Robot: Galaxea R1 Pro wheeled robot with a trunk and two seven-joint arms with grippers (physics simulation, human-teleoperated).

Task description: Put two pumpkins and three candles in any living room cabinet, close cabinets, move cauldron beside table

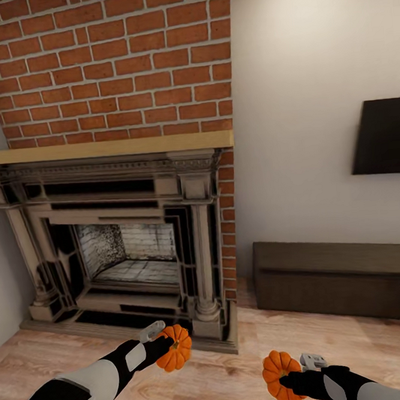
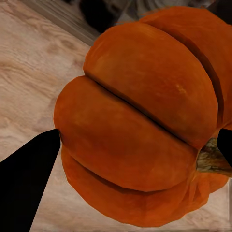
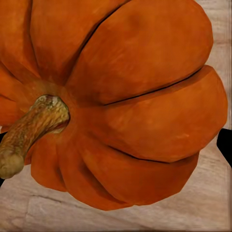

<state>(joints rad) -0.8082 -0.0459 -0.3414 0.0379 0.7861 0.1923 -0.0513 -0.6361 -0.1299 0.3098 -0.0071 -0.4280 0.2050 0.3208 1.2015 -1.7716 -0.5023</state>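
I hold two orange ribbed pumpkins above the wooden floor. One pumpkin (image 1: pixel 174 347) sits in my left gripper (image 1: pixel 169 345), which is shut on it in front of the fireplace; close up this pumpkin (image 2: pixel 145 125) shows between black fingers (image 2: pixel 26 174). The other pumpkin (image 1: pixel 280 377) is clamped in my right gripper (image 1: pixel 285 378) at the lower right; close up, this pumpkin (image 3: pixel 125 101) shows its brown stem. The long, low dark-brown cabinet (image 1: pixel 338 279) stands against the white wall at the right, its front closed. Candles, cauldron and table are out of view.
A stone fireplace (image 1: pixel 119 248) with a wooden mantel (image 1: pixel 106 148) under a brick chimney fills the left. Its hearth step (image 1: pixel 132 331) juts onto the wooden floor (image 1: pixel 226 378). A dark TV screen (image 1: pixel 383 137) hangs above the cabinet.
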